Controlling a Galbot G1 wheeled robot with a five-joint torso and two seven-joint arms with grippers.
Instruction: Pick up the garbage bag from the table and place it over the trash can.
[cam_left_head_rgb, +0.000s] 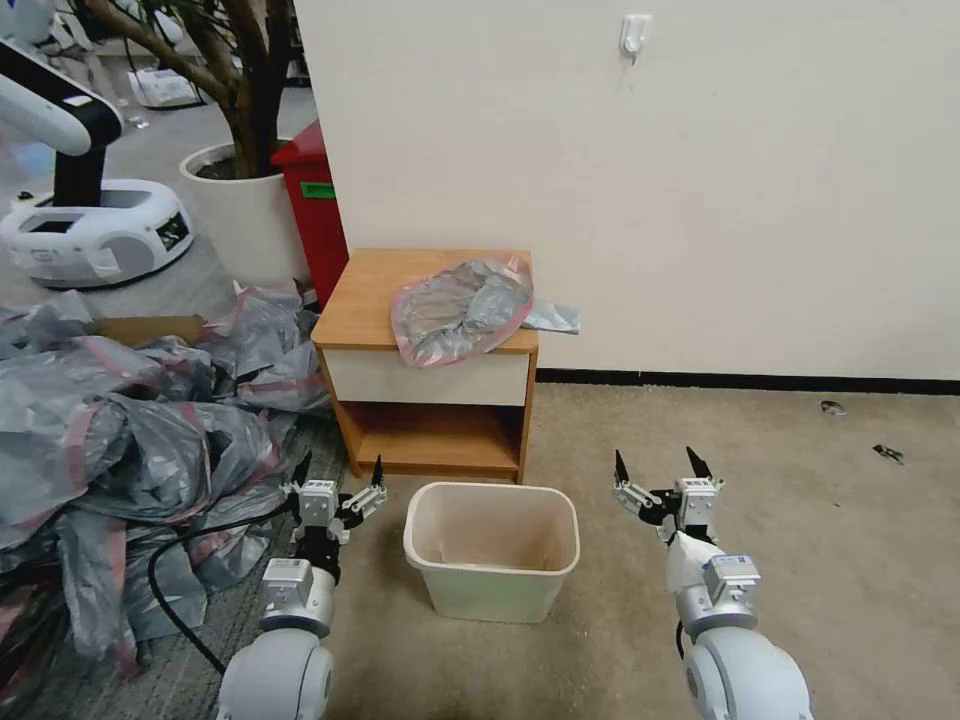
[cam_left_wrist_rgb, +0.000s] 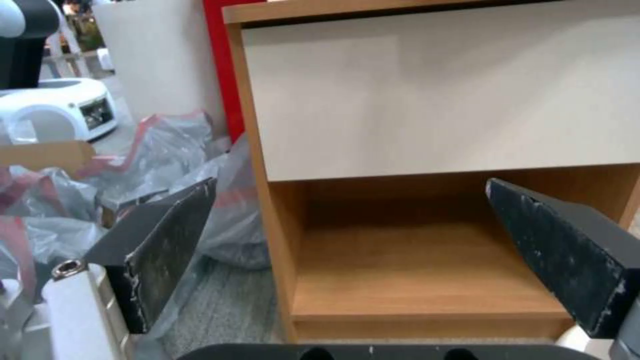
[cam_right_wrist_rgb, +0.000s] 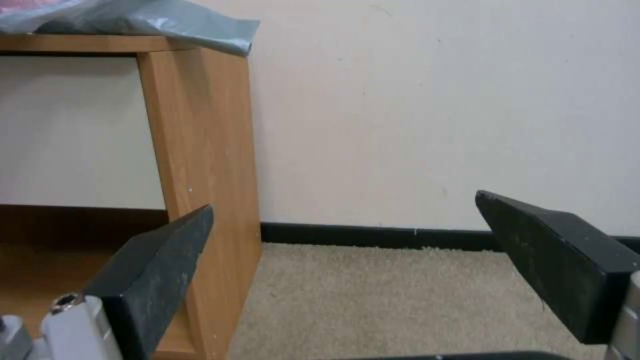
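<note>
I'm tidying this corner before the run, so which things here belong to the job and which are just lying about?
Job: garbage bag lying on the table; trash can on the floor before it; left hand and right hand, both open.

Lying about: heap of grey bags, red bin, plant pot.

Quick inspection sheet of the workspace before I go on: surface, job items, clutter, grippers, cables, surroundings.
Surface: table, wooden top, shelf bare.
Job's things: garbage bag crumpled on the table top, one corner over the edge by the wall; trash can upright on the carpet before the table, unlined.
Clutter: heap of grey bags on the floor.
Grippers: left gripper and right gripper open, flanking the can.
Cables: black cable by the left arm.
Surroundings: red bin, plant pot, wall.
</note>
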